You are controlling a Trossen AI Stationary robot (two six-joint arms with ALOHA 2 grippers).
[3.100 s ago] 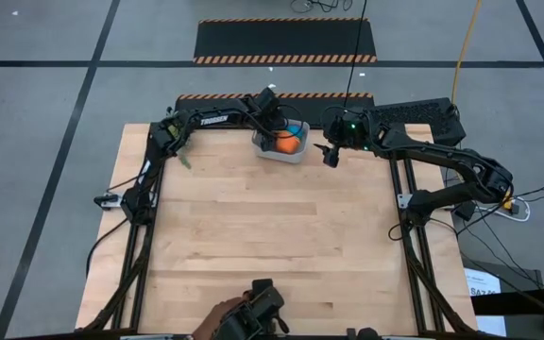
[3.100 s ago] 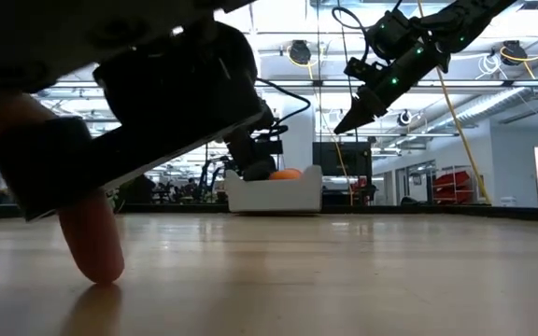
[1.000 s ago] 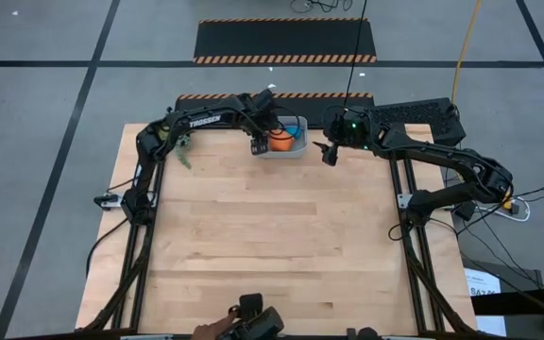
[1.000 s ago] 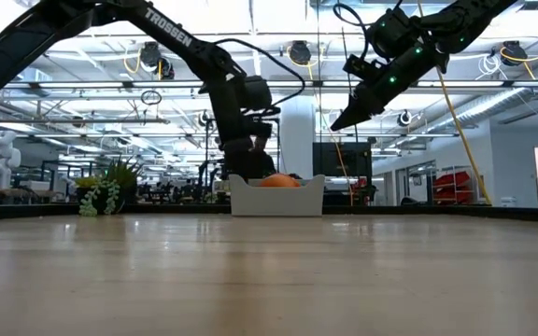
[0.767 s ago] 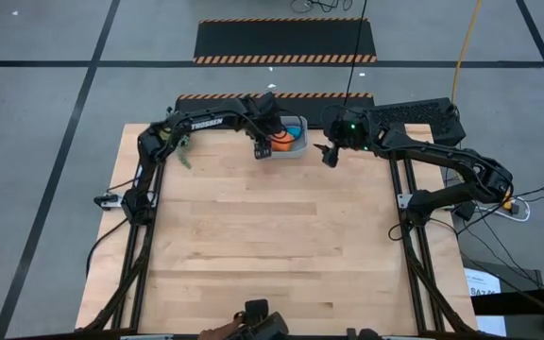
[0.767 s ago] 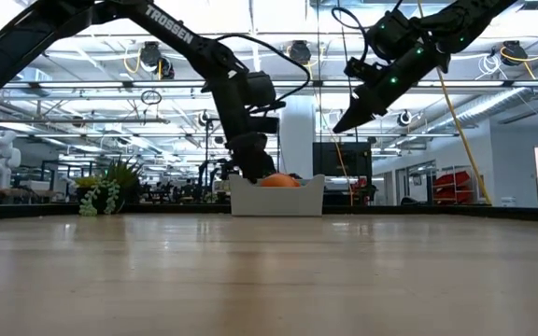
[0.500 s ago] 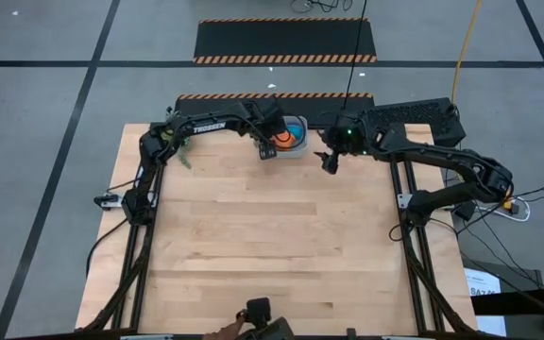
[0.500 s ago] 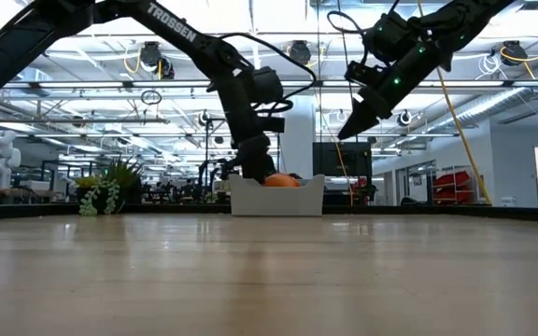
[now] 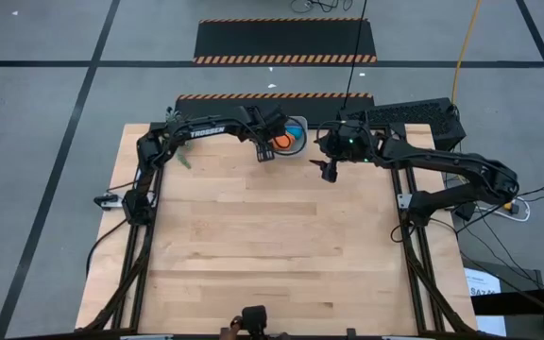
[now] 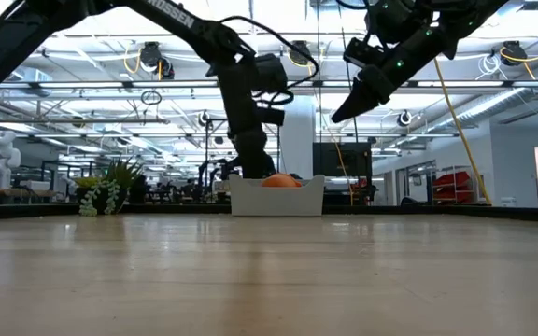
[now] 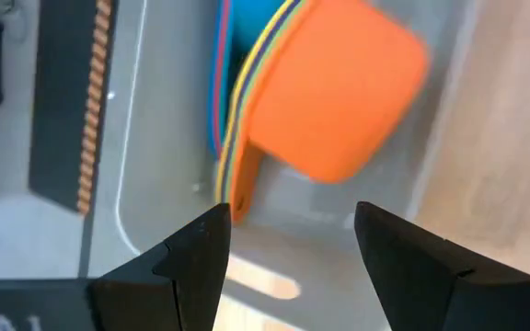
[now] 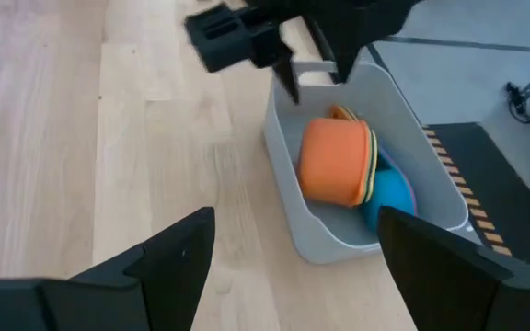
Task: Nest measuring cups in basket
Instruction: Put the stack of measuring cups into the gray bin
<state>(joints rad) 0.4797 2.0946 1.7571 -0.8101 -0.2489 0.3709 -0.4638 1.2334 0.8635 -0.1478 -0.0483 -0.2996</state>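
The basket (image 9: pixel 296 132) was seen at the top centre of the high view, at the table's (image 9: pixel 272 246) far edge. The orange cup lay on its side inside it, some cups nested in it, with a separate blue one beside it. The left gripper (image 9: pixel 265 151) was held just left of the basket, jaws parted and empty. The right gripper (image 9: pixel 328 171) was raised to its right, spread wide, empty.

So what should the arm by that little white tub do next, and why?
Probably move the left gripper right and into the pale grey-white plastic basket. Its fingers are open and empty, and the orange plastic measuring cup already lies in the basket, not yet nested with the blue one and tipped on its side. The right gripper hangs open nearby above the wooden table, holding nothing.
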